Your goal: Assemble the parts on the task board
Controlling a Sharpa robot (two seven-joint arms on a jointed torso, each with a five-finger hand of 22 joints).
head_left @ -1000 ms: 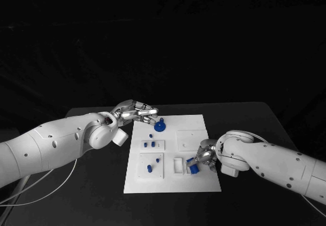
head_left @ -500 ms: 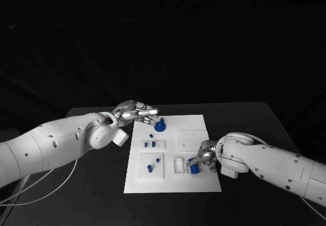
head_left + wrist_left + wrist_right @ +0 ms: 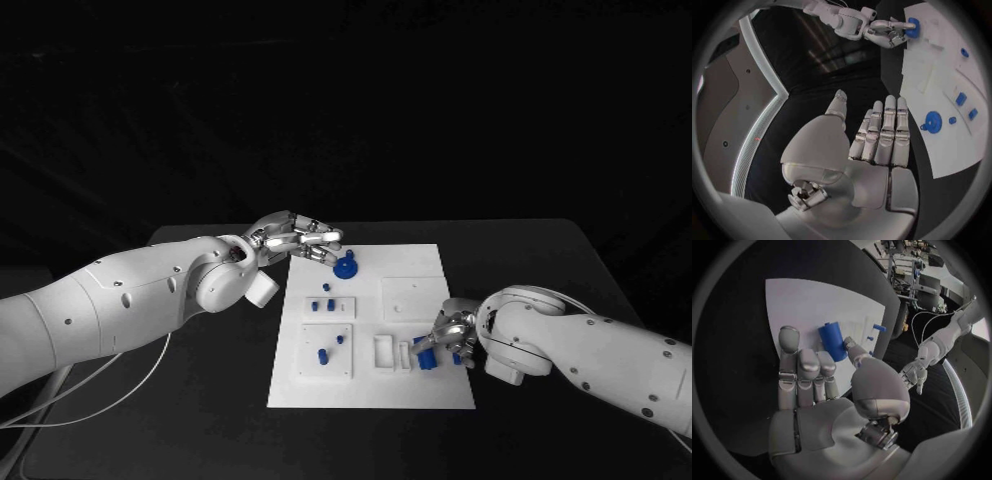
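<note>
Right fingers (image 3: 807,367): closed round a blue block, the thumb on one side and the other fingers on the opposite side, so the block is pinched between them.
Left fingers (image 3: 882,127): held straight and close together, the thumb apart from them, with nothing in them.
Blue block (image 3: 833,340): a longish blue part, held by the right hand (image 3: 450,332) at the near right part of the task board, just beside the white slotted frame (image 3: 384,351); whether its lower end touches the board cannot be told.
Task board (image 3: 418,390): a white plate lying flat in the middle of the table, its long side running away from the robot.
Round blue part (image 3: 345,268): sits near the far left corner of the board, with a short stem at its far side; the left hand (image 3: 296,240) hangs just beside it at the board's far left edge, and contact cannot be told.
Small blue pieces (image 3: 330,303): a pair standing on the left of the board, nearer the robot than the round part.
Other blue pegs (image 3: 322,353): on the raised square plate near the left front of the board, apart from each other.
Raised square (image 3: 405,296): a plain white plate on the right half of the board, beyond the right hand.
Table (image 3: 548,250): black, with the board well inside its edges.
</note>
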